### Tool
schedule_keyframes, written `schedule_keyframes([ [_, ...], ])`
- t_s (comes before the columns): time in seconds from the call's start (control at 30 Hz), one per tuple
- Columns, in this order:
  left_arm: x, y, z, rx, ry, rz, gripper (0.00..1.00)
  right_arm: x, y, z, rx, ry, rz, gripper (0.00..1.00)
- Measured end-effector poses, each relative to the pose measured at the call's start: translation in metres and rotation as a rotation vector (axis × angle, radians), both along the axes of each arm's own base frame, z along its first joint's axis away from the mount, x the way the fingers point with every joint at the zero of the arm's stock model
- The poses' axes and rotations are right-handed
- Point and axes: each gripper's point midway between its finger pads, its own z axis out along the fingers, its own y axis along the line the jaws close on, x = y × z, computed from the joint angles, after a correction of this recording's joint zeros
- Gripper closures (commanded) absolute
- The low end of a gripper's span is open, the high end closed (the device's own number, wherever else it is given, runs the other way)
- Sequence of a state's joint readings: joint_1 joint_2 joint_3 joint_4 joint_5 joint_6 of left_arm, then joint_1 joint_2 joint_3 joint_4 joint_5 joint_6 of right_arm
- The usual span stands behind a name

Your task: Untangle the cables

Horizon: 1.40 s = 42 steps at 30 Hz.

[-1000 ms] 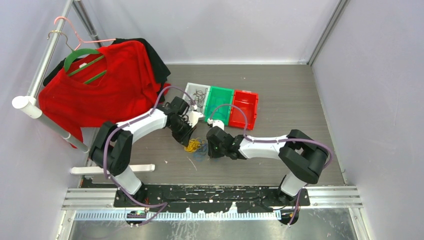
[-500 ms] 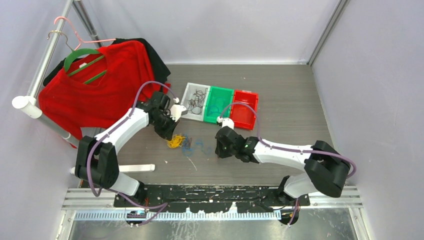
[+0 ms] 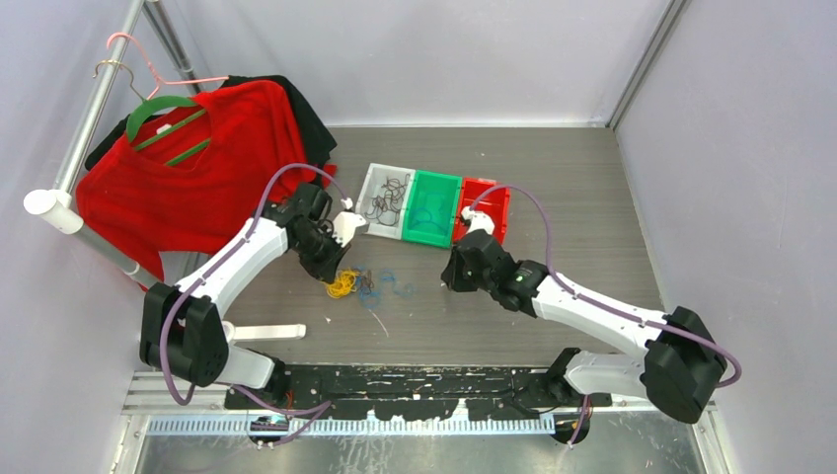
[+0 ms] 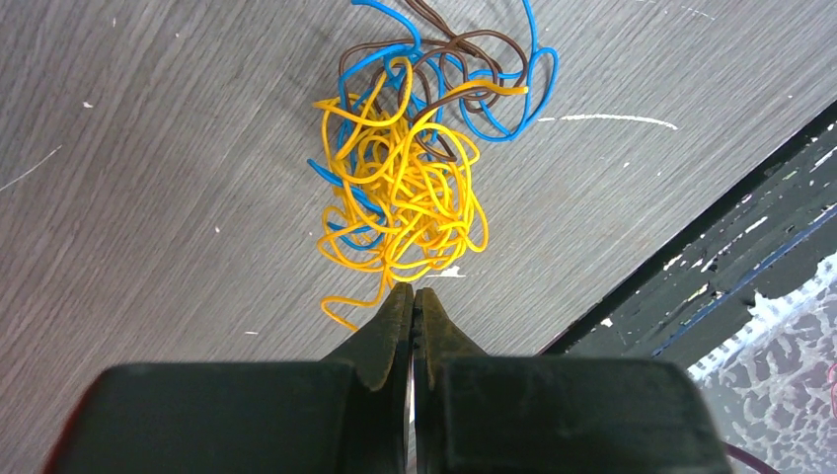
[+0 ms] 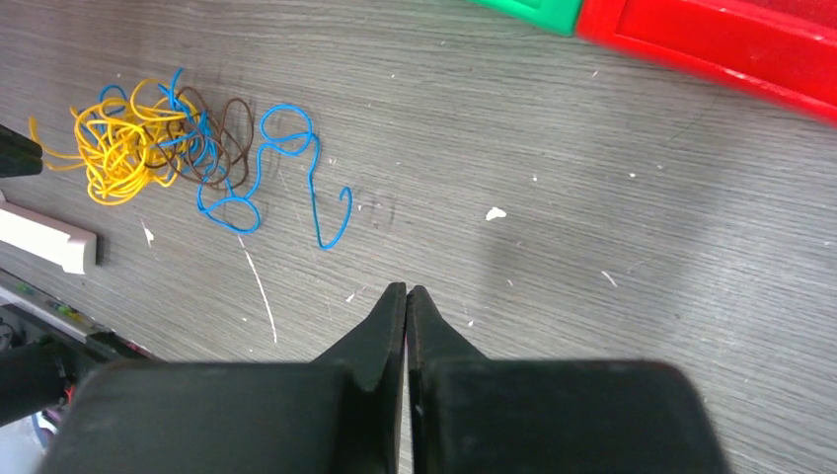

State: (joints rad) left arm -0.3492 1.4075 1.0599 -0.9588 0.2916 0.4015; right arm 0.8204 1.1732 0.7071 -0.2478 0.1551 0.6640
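Observation:
The cables lie tangled on the grey table: a yellow clump, a brown cord and a blue cord trailing out to the right. My left gripper sits at the clump's left edge. It is shut, and a yellow strand runs into its tips. My right gripper is shut on nothing, to the right of the blue cord's free end and apart from it.
Behind the cables stand a white tray holding dark cords, a green bin and a red bin. A red shirt hangs on a rack at left. A white bar lies near the front rail.
My left gripper pulled the yellow clump leftward. My right gripper shut and drew away to the right, leaving the blue cord stretched out on the table.

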Motion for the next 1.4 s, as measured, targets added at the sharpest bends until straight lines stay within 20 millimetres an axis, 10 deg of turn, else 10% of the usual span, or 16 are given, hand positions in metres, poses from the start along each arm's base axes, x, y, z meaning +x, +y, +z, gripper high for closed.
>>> schedule_keyframes([
  [0.07,-0.001,-0.001,0.0,-0.006,0.006,0.0,1.0,-0.002,0.002,-0.002,-0.008,0.005,0.019,0.49],
  [0.23,-0.002,-0.003,0.0,-0.015,0.017,0.004,1.0,-0.008,0.031,-0.015,-0.06,0.032,0.112,0.34],
  [0.5,-0.003,-0.005,-0.001,-0.022,0.032,0.018,1.0,0.005,0.11,-0.045,-0.11,0.072,0.314,0.38],
  [0.7,-0.001,-0.006,-0.001,-0.023,0.036,0.018,1.0,0.017,0.131,-0.07,-0.161,0.087,0.381,0.51],
  [1.0,-0.002,-0.006,0.0,-0.026,0.04,0.017,1.0,0.021,0.128,-0.09,-0.205,0.094,0.372,0.98],
  [1.4,-0.002,-0.004,-0.001,-0.014,0.037,0.008,1.0,0.027,0.055,-0.091,-0.196,0.077,0.164,0.99],
])
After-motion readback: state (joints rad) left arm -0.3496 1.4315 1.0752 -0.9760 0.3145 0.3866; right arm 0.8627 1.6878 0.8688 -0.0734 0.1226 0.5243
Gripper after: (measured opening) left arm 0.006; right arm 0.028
